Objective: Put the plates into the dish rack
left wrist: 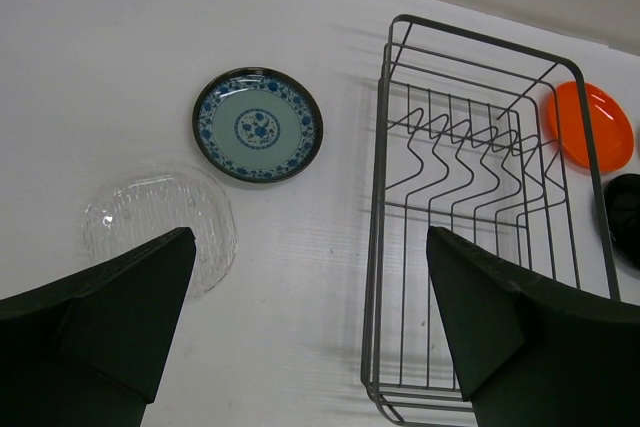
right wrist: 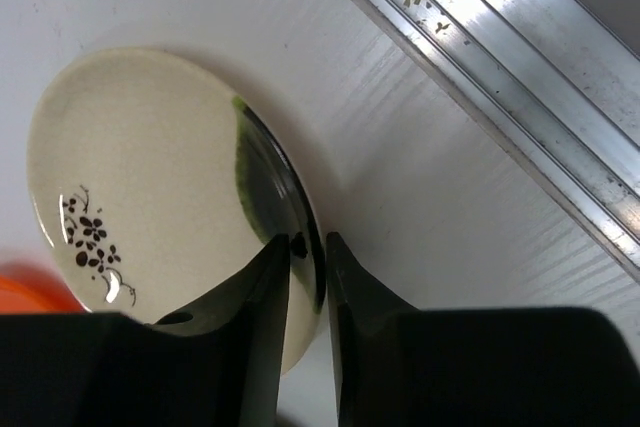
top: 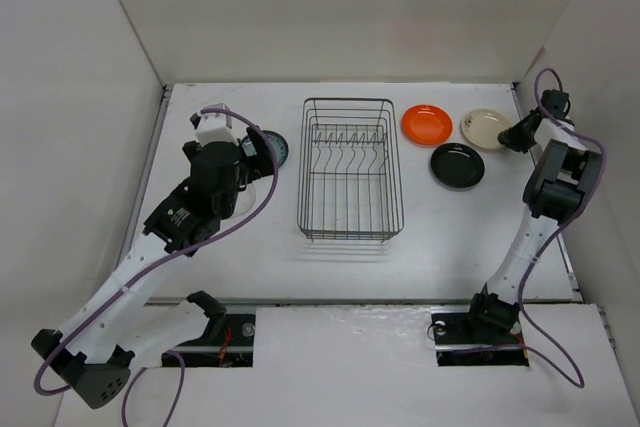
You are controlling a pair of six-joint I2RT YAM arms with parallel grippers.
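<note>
The left gripper hangs wide open and holds nothing, on the left side of the dish rack. Just under its left finger lies the clear glass plate, flat on the table. The teal-patterned plate lies a little beyond it, nearer to the rack. The rack stands between the two arms, probably so that each arm can reach it. No plate is in its dividers yet. On the right side of the rack, the orange plate and the black plate lie flat. Farthest from the rack is the cream plate. The right gripper has its fingers closed on the rim of this plate. I think it takes the rim because a flat plate offers no other place to grip.
</note>
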